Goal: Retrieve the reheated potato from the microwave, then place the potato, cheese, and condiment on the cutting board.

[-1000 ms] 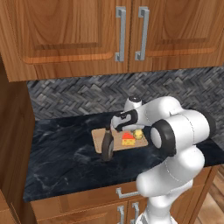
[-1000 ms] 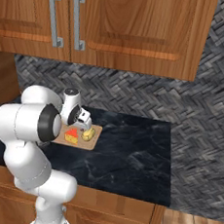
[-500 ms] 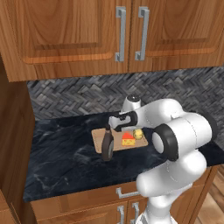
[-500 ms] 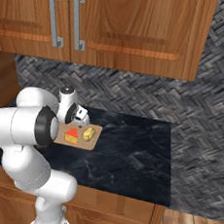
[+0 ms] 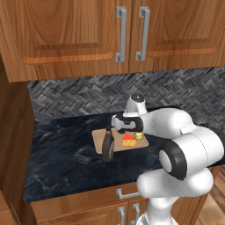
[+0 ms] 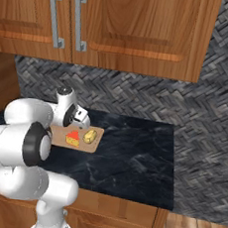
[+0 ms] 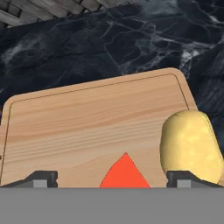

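We are hovering the gripper wide open and empty over the board (cheese and potato on it), the bottle standing at the board's front-left corner.

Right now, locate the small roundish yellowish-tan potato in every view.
Left base view: potato at centre, on the light tan wooden cutting board, its right end.
Right base view: left of centre, on the board.
Hand view: lower right.
Shared landmark: the orange-red cheese wedge beside it.

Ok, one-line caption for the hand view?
Open gripper above the cutting board, potato and red-sided cheese wedge lying on it.
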Motion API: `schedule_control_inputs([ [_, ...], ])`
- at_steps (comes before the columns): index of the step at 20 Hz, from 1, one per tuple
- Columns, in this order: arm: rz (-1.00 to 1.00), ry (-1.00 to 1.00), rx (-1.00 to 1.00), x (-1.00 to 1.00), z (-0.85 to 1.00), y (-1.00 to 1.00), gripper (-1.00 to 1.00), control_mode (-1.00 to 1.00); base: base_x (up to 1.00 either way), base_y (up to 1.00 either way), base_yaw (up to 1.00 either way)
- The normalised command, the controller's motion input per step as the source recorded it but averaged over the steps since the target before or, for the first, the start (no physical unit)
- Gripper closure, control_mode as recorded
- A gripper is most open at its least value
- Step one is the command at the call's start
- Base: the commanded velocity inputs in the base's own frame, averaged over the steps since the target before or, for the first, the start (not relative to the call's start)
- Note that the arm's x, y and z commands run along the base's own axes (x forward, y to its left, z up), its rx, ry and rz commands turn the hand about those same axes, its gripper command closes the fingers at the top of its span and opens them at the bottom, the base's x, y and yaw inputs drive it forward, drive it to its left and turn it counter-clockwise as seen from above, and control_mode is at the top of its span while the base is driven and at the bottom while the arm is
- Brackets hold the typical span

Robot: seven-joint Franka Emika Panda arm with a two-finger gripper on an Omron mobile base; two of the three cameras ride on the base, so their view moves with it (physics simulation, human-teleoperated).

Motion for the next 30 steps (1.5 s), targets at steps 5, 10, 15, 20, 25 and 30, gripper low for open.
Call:
schedule_control_inputs([
  [5, -0.01, 0.00, 0.00, -0.40, 0.27, -0.12, -1.00, -1.00, 0.00, 0.00, 0.00],
  [10, 0.00, 0.00, 0.00, -0.52, 0.20, -0.06, -1.00, -1.00, 0.00, 0.00, 0.00],
  [15, 0.01, 0.04, 0.00, -0.46, 0.23, 0.00, -1.00, -1.00, 0.00, 0.00, 0.00],
  [20, 0.13, 0.02, 0.00, -0.51, 0.27, 0.00, -1.00, -1.00, 0.00, 0.00, 0.00],
  [25, 0.02, 0.01, 0.00, -0.50, 0.29, 0.14, -1.00, -1.00, 0.00, 0.00, 0.00],
  [30, -0.12, 0.00, 0.02, -0.47, 0.17, 0.29, -1.00, -1.00, 0.00, 0.00, 0.00],
])
